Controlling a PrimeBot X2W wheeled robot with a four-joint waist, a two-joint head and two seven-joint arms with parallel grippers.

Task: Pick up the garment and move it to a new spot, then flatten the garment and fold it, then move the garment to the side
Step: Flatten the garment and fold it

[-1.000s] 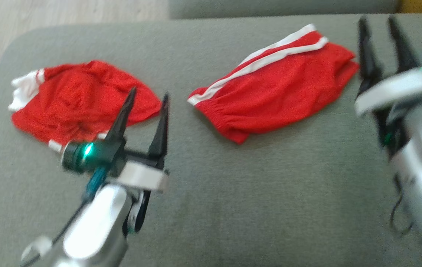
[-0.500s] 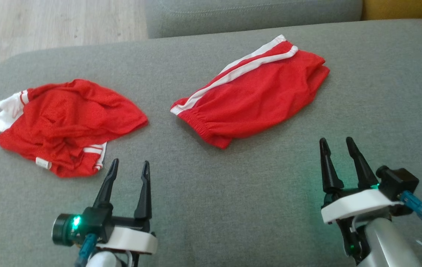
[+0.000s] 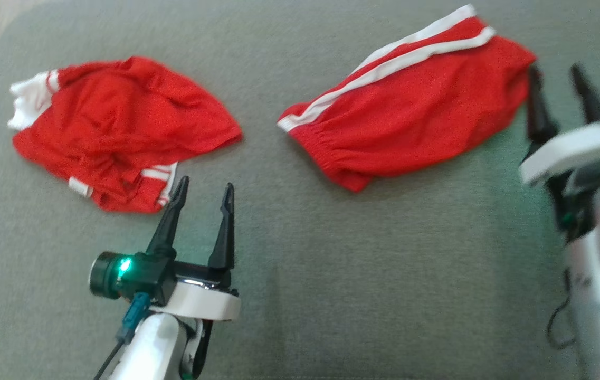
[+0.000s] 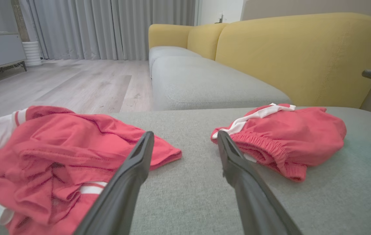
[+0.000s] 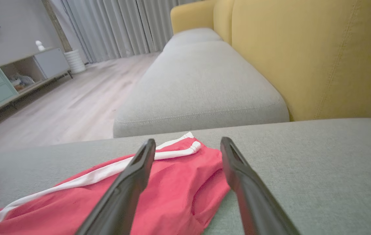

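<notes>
Two grippers stand empty, fingers apart. The left gripper [image 3: 206, 183] sits at lower left, tips just beside the crumpled red garment [image 3: 120, 121] at upper left. The right gripper [image 3: 554, 71], higher before, is now beside the folded red shorts [image 3: 416, 121] at upper right, on the grey cushion [image 3: 384, 290].

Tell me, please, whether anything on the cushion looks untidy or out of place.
The left red garment lies crumpled in a heap with its label showing, whereas the red shorts lie fairly flat. Nothing looks torn.
</notes>
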